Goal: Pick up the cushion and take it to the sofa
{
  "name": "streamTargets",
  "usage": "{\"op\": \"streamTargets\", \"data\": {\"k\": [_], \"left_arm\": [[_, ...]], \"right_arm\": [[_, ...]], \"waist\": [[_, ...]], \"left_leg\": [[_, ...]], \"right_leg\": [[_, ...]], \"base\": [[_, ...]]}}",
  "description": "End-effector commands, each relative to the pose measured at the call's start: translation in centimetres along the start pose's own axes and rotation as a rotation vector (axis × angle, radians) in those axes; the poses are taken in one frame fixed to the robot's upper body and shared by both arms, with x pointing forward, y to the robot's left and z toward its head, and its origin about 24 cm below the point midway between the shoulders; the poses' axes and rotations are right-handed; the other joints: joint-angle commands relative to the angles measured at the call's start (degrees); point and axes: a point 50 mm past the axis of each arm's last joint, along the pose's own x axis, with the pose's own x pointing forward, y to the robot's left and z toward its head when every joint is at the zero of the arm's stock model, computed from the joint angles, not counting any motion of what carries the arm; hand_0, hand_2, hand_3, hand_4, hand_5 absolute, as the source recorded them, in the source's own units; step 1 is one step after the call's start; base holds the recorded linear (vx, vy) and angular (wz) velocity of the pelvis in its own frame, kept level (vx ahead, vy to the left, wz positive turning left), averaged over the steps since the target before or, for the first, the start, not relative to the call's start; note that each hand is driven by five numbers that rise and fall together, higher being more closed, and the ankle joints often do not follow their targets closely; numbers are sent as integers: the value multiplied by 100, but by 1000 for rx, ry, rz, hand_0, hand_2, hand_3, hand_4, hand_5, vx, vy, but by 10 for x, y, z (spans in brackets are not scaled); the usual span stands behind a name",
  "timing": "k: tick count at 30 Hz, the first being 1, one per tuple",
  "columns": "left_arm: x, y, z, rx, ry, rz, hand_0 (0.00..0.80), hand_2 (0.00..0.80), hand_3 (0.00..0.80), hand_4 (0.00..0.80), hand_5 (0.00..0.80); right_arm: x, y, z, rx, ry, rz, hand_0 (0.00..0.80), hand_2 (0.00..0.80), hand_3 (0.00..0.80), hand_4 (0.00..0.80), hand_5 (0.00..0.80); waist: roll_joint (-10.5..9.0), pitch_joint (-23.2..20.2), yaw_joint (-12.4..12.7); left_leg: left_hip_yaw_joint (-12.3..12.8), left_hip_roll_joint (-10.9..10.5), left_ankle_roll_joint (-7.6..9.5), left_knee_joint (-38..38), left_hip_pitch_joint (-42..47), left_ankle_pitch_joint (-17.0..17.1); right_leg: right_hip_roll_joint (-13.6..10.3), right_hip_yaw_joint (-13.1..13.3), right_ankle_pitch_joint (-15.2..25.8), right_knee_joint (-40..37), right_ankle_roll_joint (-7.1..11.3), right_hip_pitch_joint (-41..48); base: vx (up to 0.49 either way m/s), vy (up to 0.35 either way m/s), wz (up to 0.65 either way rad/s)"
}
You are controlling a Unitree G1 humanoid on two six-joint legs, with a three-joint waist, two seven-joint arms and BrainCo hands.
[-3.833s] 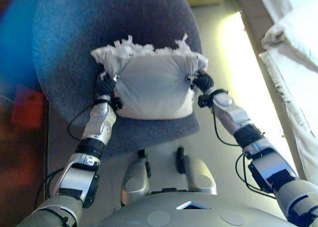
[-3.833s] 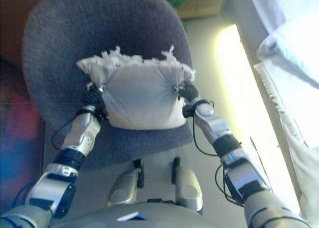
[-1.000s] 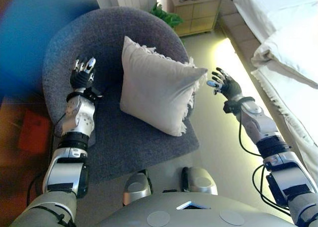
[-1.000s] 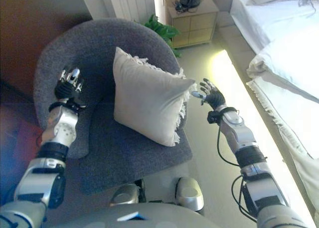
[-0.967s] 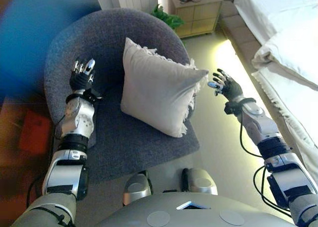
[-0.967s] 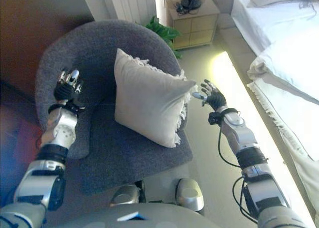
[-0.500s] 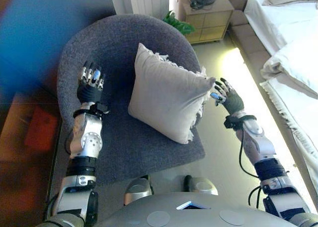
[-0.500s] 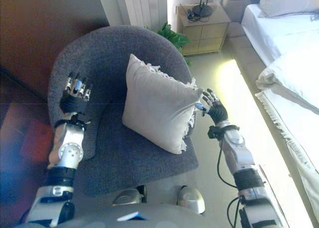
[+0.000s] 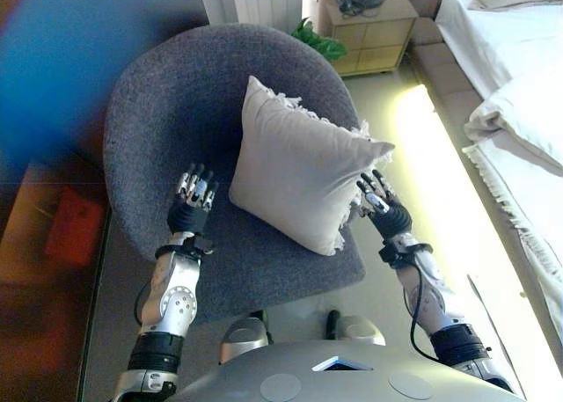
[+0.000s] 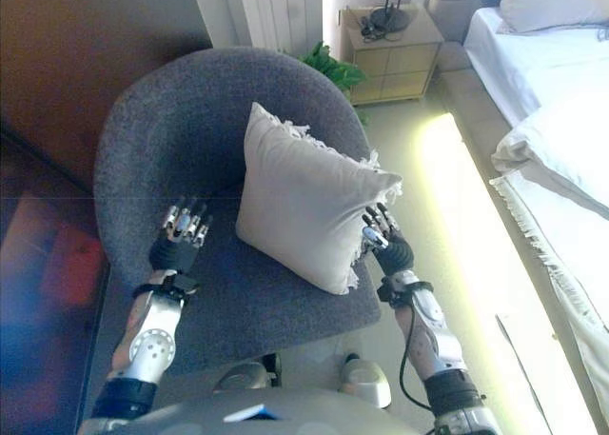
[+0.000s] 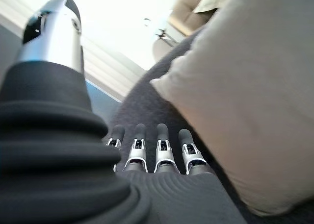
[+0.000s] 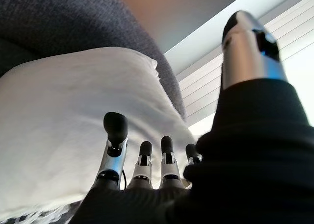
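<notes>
From the head views, the pale cushion [image 9: 303,175] stands tilted on the seat of the grey armchair [image 9: 167,94], with the left hand [image 9: 192,207] just beside its left edge and the right hand [image 10: 385,246] at its right corner, neither holding it. The left wrist view shows that hand's fingers [image 11: 162,151] straight and spread over the seat next to the cushion. The right wrist view shows its fingers [image 12: 115,140] likewise outstretched toward the cushion, gripping nothing.

arms — silver-grey, black bands | left robot hand [image 9: 191,210], right robot hand [image 9: 387,210] — dark ribbed covers, silver dark-tipped fingers
</notes>
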Motion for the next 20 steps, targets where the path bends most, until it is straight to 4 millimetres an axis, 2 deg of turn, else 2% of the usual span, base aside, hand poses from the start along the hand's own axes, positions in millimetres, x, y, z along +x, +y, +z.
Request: {"op": "streamTargets", "data": {"k": [1, 7, 11, 20], "left_arm": [[7, -15, 37, 29, -161, -130, 0, 0, 0, 0, 0], [8, -20, 32, 84, -153, -167, 0, 0, 0, 0, 0], [10, -20, 30, 45, -127, -185, 0, 0, 0, 0, 0], [9, -22, 22, 49, -91, -184, 0, 0, 0, 0, 0]], "right_arm": [[8, 16, 28, -38, -161, 89, 0, 0, 0, 0, 0], [9, 15, 21, 13, -144, 120, 0, 0, 0, 0, 0], [8, 12, 10, 63, -106, 123, 0, 0, 0, 0, 0], [8, 16, 0, 115, -70, 148, 0, 0, 0, 0, 0]], "waist": [[-219, 72, 43], [-227, 70, 55], [-226, 38, 54], [-251, 25, 68]], "left_leg": [[174, -73, -46, 366, -64, -205], [171, -145, -12, 335, -40, -245], [185, -158, 3, 320, -17, -264], [175, -185, 34, 296, 0, -282]], "right_leg": [[-162, 58, 918, -629, 334, -220], [-181, 45, 969, -691, 352, -210], [-174, 32, 968, -722, 347, -185], [-154, 44, 989, -775, 325, -166]], "base": [[-58, 24, 6], [-24, 1, 4], [-4, 1, 5], [0, 0, 0]]}}
